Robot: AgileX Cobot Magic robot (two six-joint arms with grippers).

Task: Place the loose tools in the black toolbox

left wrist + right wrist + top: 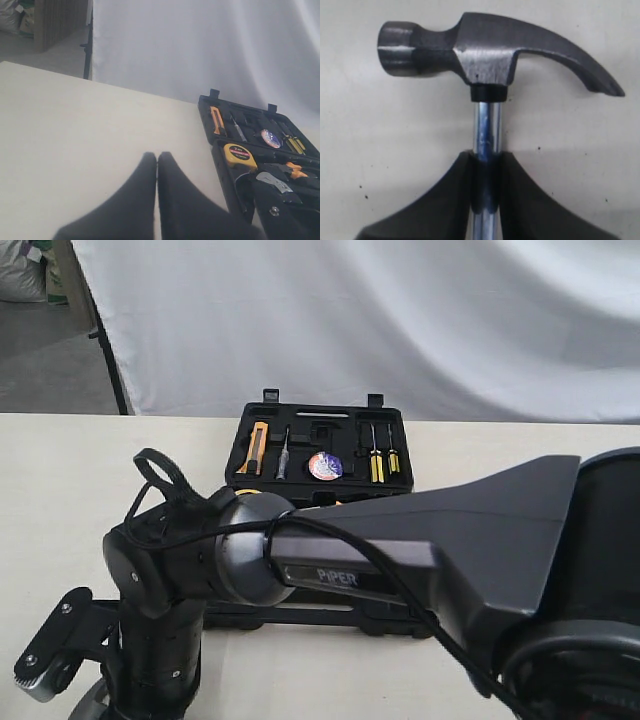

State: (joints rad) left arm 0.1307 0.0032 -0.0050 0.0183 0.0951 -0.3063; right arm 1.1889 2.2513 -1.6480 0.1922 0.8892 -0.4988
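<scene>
My right gripper point(486, 157) is shut on the shiny steel shaft of the claw hammer point(485, 55), just below its head, over the pale table. The black toolbox point(320, 412) lies open at the back of the table. The small tape roll point(324, 466) sits in a recess of its far half and shows in the left wrist view too, tape roll point(270, 138). My left gripper point(157, 157) is shut and empty, over bare table beside the toolbox point(221, 167). A silver tool part point(274, 181) shows in the near half; I cannot tell if it is the wrench.
A large black arm point(350, 560) fills the foreground and hides the toolbox's near half. The case holds an orange knife point(257, 448), yellow screwdrivers point(377, 465), a yellow tape measure point(239, 155) and orange-handled pliers point(296, 171). A white curtain point(350, 310) hangs behind.
</scene>
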